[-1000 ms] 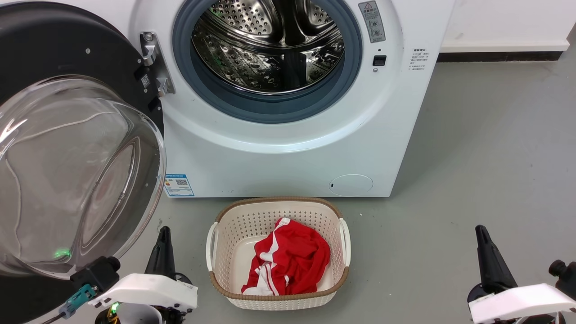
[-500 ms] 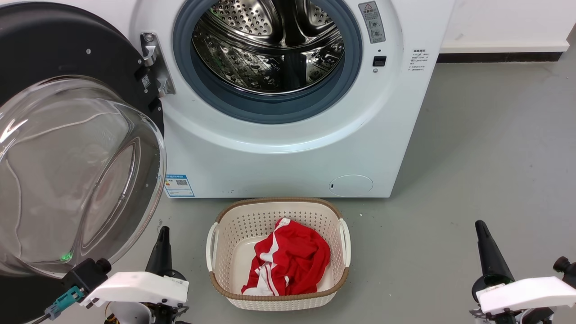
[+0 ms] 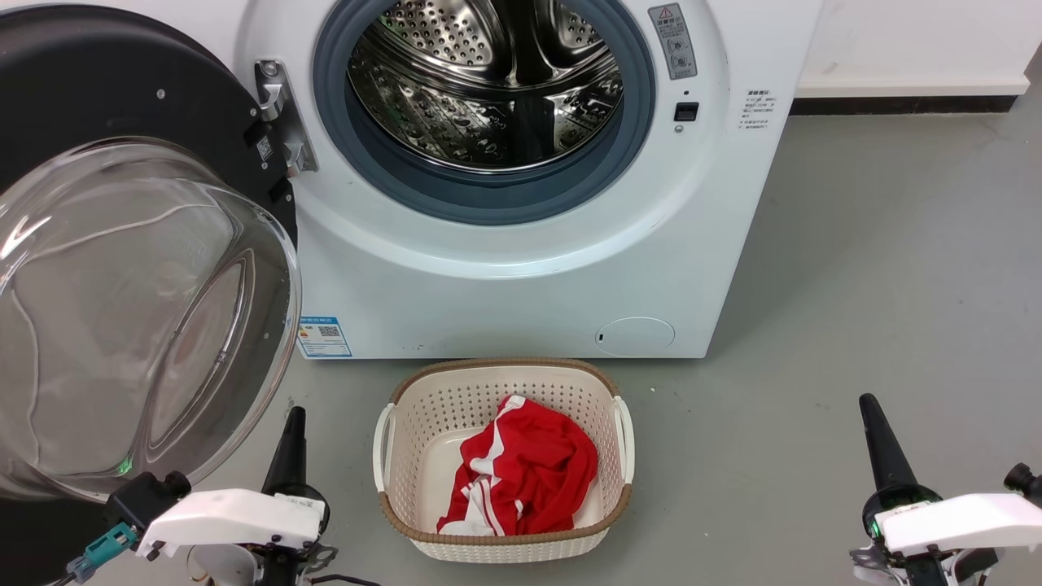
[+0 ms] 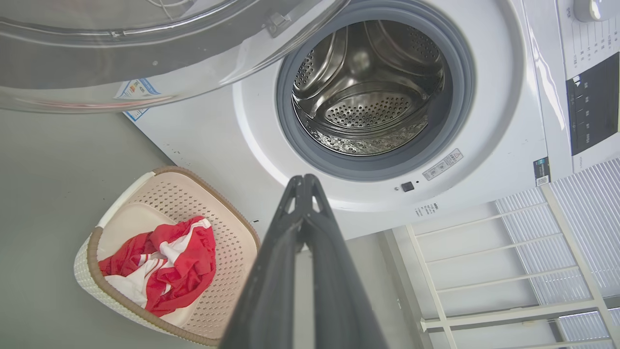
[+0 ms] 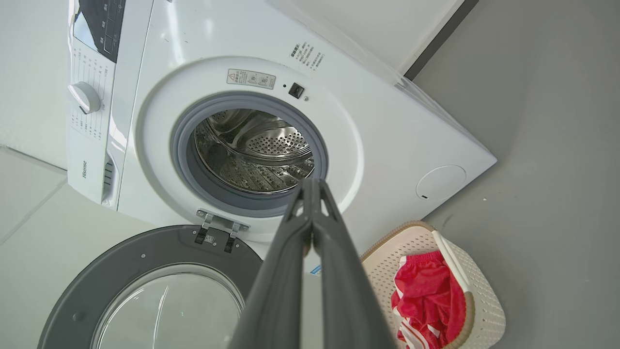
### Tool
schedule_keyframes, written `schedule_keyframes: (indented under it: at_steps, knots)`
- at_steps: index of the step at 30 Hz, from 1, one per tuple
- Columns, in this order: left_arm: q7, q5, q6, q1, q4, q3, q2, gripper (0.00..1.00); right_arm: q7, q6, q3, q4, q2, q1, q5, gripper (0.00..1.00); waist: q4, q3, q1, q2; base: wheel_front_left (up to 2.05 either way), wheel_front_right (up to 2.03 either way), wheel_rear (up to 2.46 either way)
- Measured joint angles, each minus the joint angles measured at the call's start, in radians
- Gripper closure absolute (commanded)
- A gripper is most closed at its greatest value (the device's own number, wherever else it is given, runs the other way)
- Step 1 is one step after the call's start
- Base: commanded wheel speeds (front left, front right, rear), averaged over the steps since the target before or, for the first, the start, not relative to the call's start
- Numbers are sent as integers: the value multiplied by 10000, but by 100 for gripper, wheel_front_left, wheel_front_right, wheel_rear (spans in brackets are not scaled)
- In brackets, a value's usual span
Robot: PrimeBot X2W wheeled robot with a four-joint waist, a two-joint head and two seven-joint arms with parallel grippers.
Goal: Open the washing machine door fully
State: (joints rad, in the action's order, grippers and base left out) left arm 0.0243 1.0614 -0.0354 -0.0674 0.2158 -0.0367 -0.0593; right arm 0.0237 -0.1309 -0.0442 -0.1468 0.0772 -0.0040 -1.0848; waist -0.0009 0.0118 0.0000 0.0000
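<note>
- Grippers: left gripper [image 3: 293,417] and right gripper [image 3: 869,404] both pinched closed, empty.
- Glossy round black washing machine door [image 3: 98,81], bulgy clear glass, up-left of left gripper.
- Both slid back a bit.

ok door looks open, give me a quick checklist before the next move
1. washing machine door swung wide off the opening, to the robot's left: ok
2. Door at the end stop of its hinge: cannot tell
3. drum mouth uncovered, nothing across it: ok
4. left gripper shut, holding nothing, fingers off the door: ok
5. right gripper shut, holding nothing, low on the robot's right: ok
6. basket with the red garment on the floor in front of the machine, beside the door and not under it: ok
</note>
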Motion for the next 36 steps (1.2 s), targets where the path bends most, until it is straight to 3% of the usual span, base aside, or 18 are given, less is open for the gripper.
schedule_keyframes:
  at_steps: [36]
  knots:
    - [-848,3377,-570,-208,174,-472,56,100,-656,0,-190,-585,4,-573,-3415,100,5,-48,0,0,0,0,0]
